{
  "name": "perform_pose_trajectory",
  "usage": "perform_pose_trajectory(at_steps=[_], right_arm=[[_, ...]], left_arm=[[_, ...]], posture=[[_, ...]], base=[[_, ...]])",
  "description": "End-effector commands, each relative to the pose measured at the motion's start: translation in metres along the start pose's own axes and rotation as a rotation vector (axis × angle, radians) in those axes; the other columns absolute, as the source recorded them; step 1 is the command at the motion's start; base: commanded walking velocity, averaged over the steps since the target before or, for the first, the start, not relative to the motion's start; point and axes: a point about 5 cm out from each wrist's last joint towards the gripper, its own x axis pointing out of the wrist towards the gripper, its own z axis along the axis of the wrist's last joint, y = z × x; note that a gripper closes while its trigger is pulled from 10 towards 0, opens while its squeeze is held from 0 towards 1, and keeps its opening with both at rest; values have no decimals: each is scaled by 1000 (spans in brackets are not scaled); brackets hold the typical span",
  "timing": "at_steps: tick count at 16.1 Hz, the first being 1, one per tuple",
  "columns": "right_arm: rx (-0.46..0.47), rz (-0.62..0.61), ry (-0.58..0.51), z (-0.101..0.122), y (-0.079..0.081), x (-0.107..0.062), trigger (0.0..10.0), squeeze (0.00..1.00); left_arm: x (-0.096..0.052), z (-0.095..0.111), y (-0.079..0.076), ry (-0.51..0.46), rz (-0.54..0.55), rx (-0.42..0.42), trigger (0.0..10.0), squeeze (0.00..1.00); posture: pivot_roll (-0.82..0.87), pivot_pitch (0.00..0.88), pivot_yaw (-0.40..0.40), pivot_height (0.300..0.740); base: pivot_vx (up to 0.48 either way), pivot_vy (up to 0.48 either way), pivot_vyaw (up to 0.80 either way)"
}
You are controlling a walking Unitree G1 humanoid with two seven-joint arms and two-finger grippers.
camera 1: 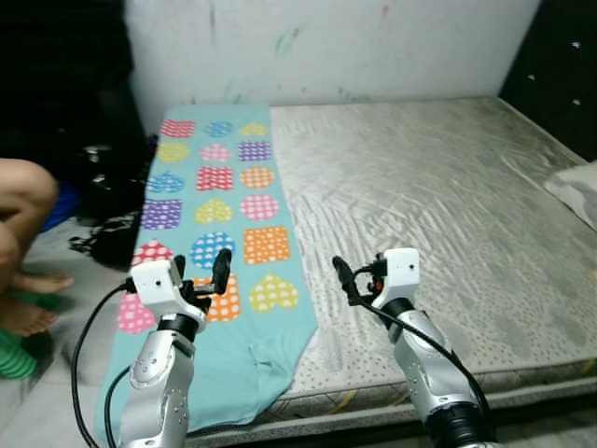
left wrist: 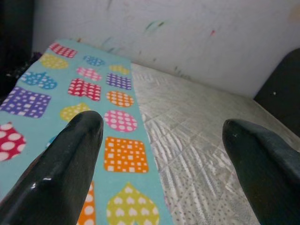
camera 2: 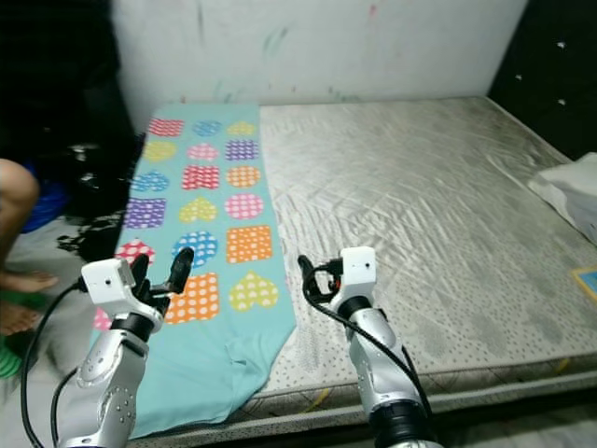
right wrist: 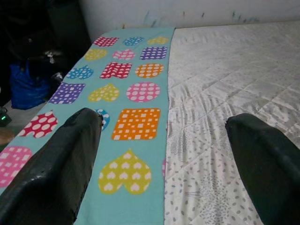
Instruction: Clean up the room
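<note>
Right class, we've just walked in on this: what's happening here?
A humanoid robot stands at the foot of a bare mattress. A turquoise blanket with colourful patches lies along the mattress's left side. The left gripper hovers over the blanket's near end, the right gripper over the mattress beside it. Both are open and hold nothing. A person's legs show at the left.

blanket [camera 1: 224, 201]: light turquoise fleece, printed with rows of dotted hearts and squares in red, pink, purple, orange, yellow and blue
state: spread out flat, folded into a long narrow strip
pose: it runs from the wall end of the mattress [camera 1: 438, 215] to the near edge
place: on the left side of the bare grey quilted mattress; the near end hangs over the edge, a little wrinkled
</note>
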Motion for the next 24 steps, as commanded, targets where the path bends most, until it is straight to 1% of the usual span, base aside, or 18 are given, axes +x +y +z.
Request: perform_pose_trajectory(at_steps=[1,3,10,11,12,17,19,21,22,23,24], right_arm=[[-6,0,0,1,-2,0,10000,0],[-8,0,0,1,-2,0,10000,0],[-12,-1,2,2,-3,1,10000,0],[-13,-4,1,2,-3,0,10000,0],[-14,-7,-1,3,-5,1,10000,0],[-11,-6,2,3,-5,0,10000,0],[-19,-9,8,5,-7,0,10000,0],[-47,-18,13,10,-14,-3,10000,0],[-47,-29,14,11,-22,-5,10000,0],[-47,-30,15,11,-23,-6,10000,0],[-36,-46,17,9,-30,-9,10000,0]], left_arm=[[2,-1,-1,14,-2,-3,10000,0],[1,-1,-1,18,-5,-1,10000,0],[1,-3,-1,30,-2,1,10000,0],[2,-2,-1,19,-2,-5,10000,0],[2,0,-3,2,-8,1,10000,0],[0,-2,-1,13,3,-2,10000,0],[-2,1,2,12,30,14,10000,0],[-8,5,10,18,66,36,10000,0],[-15,9,18,28,82,67,10000,0],[-16,9,19,29,84,71,10000,0],[-23,13,35,41,106,114,10000,0]], posture=[[2,0,6,740],[2,0,6,740],[1,0,4,740],[1,0,4,740],[-5,0,4,740],[-2,0,-2,740],[6,0,-14,740],[12,0,-18,740],[20,0,-17,740],[20,0,-17,740],[39,2,-17,740]], base=[[0,0,-719],[0,202,-684],[0,480,0],[0,326,0],[0,0,0],[0,0,0],[0,0,0],[0,0,0],[0,0,0],[0,0,0],[0,0,0]])
